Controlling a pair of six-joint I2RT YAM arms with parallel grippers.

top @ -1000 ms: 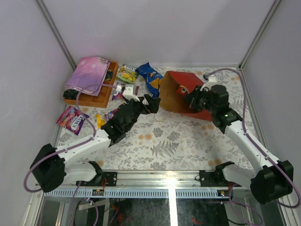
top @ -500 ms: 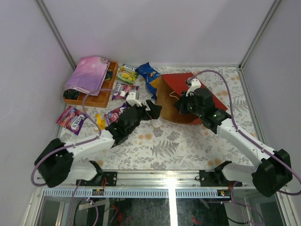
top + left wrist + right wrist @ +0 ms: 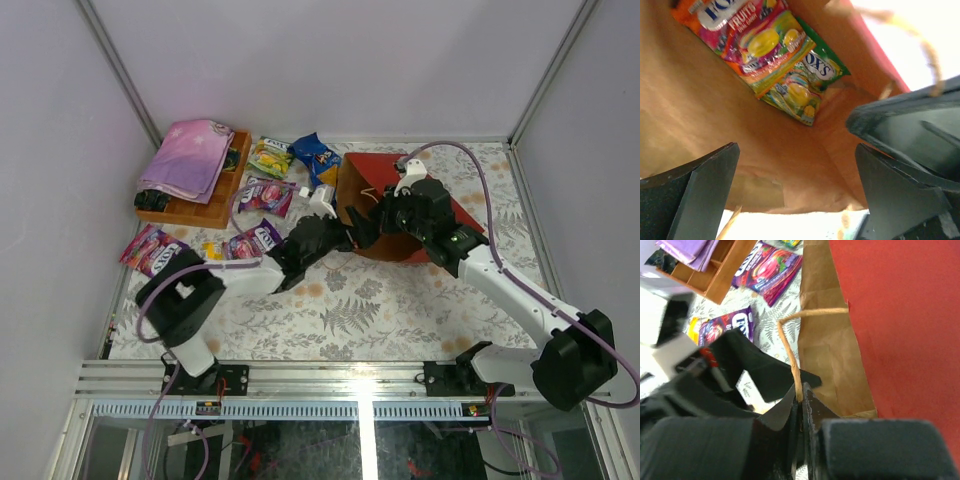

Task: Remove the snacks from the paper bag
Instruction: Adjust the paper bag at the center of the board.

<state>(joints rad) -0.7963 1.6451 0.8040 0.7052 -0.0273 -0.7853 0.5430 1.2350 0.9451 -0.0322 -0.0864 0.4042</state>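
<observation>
The paper bag lies on its side, red outside, mouth facing left. My right gripper is shut on its twisted paper handle at the mouth. My left gripper is open at the mouth and looks into the brown inside. Deep in the bag lie an orange-pink candy packet and a green-yellow one. The open fingers hold nothing. On the table are the dark-blue chip bag, a green-yellow packet and purple packets.
A wooden tray with a folded pink-purple cloth stands at the back left. More purple packets lie left of my left arm, one near the left edge. The enclosure walls rise close behind the bag.
My left gripper has moved right, up to the bag's mouth. My right gripper has moved left along the bag and is shut on the handle; the bag has tipped flatter.
</observation>
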